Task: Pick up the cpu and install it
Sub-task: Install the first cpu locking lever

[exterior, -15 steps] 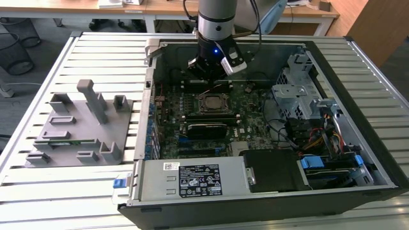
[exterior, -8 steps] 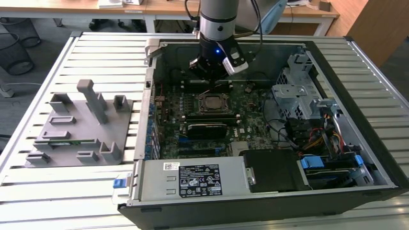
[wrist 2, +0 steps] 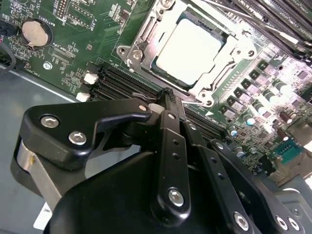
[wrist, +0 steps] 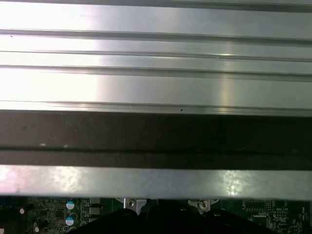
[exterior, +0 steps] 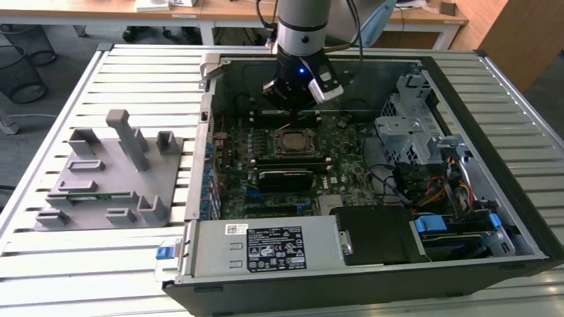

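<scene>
While the arm is hanging over the open computer case (exterior: 493, 218), the gripper (wrist 2: 168, 97) is showing its fingers drawn together to a narrow tip, gripping nothing, in the second wrist view; in the exterior view the gripper (exterior: 295, 99) is hovering above the far part of the motherboard (exterior: 344, 168). Just beyond the fingertips the cpu (wrist 2: 191, 51) is lying flat, silvery top up, seated inside the metal-framed socket (wrist 2: 136, 48); in the exterior view the cpu (exterior: 290, 140) is sitting just nearer the camera than the gripper, close below it. Being square, the chip is offering no long axis, its edges running parallel to the socket frame. Judging from this, the chip is already resting in its place and the claw is standing free of it. Memory slots (exterior: 286, 178) are lying beside the socket. Contents of the case: motherboard, a labelled power supply (exterior: 264, 247) at the near edge, a grey drive cage (exterior: 410, 129) and bundled cables (exterior: 440, 191) toward the exterior view's right. Outside the case, on the slatted table (exterior: 115, 277), a grey fixture tray (exterior: 105, 178) is carrying upright holders and one green memory stick (exterior: 88, 196).
</scene>
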